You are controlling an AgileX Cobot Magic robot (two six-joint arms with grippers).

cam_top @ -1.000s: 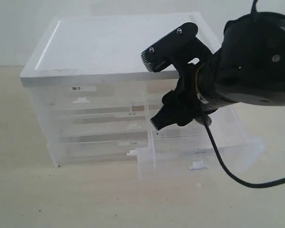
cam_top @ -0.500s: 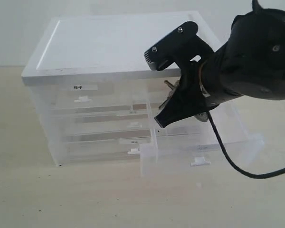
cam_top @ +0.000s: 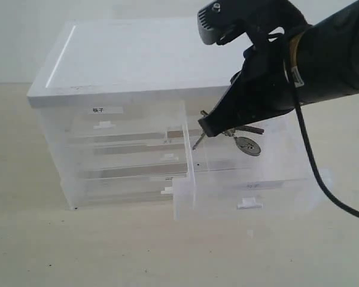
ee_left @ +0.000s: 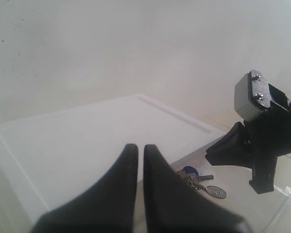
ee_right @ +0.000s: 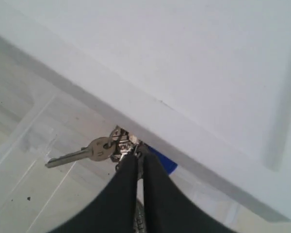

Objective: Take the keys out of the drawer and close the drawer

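The bare table (cam_top: 78, 251) lies nearest the exterior camera, and just behind it the drawer (cam_top: 227, 192) stands pulled well out of the cabinet (cam_top: 137, 54), its white tab handle (cam_top: 249, 205) facing forward. Over the open tray the right gripper (cam_top: 205, 130) has its jaws pinched together on nothing, above the keys (cam_top: 242, 140). One silver key pokes sideways and the round grey tag (cam_top: 249, 147) lies on the drawer floor. The right wrist view shows that the fingertips (ee_right: 131, 162) hold no metal. The blue fob (ee_right: 164, 165) sits tucked behind them, close under the overhanging edge of the cabinet top. That is where trouble could start. Once the keys are gripped, a swing or jerk could work the ring loose and drop the bunch back into the tray or onto the table. The tag or the jutting key could catch the translucent side wall as the arm carries them out. A rise too close in could knock the gripper against the lid's edge. Out of the exterior view, in front and to the left of the white cabinet, the left gripper (ee_left: 137, 150) hovers with its fingers nearly together and nothing between them. When the drawer gets pushed shut, an off-centre shove could skew it or slide the light cabinet backward.
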